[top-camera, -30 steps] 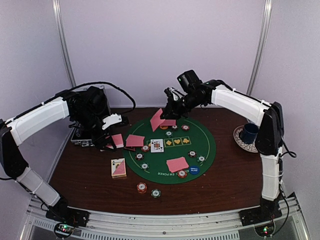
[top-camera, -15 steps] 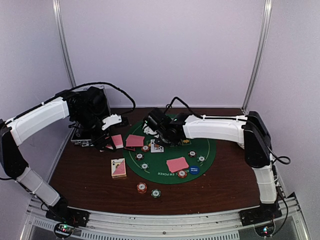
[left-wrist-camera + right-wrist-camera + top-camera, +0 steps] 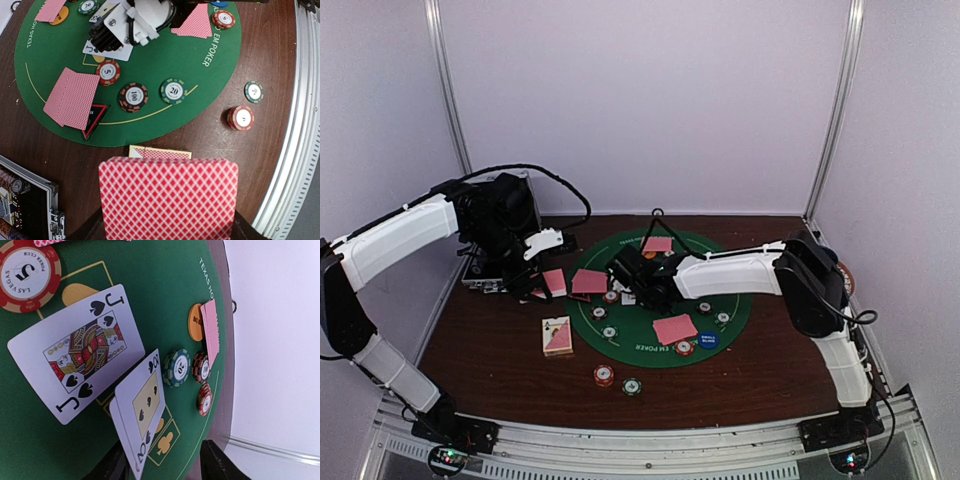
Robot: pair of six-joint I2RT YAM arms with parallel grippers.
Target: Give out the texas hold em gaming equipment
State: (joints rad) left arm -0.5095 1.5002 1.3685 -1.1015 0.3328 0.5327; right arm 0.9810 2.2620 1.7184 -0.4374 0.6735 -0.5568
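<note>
My left gripper [image 3: 167, 220] is shut on a stack of pink-backed cards [image 3: 167, 197], held above the table left of the green mat [image 3: 740, 280]. My right gripper [image 3: 165, 462] is low over the mat's middle with its jaws apart. A face-up spade card [image 3: 142, 410] stands tilted between them, leaning at the left finger [image 3: 112, 465], beside a face-up jack of spades [image 3: 75, 352]. Striped chips [image 3: 133, 96], a red triangle [image 3: 94, 120], an orange disc [image 3: 195, 322], a blue disc [image 3: 708, 340] and face-down cards [image 3: 674, 328] lie on the mat.
A card box [image 3: 557, 336] lies on the table just in front of the left gripper. Two chips [image 3: 604, 375] sit off the mat near the front edge. The black case [image 3: 25, 200] is at the left. The right arm stretches across the mat's right half.
The right arm came down over the middle of the mat with a card, and its jaws have parted. The left arm has not moved.
</note>
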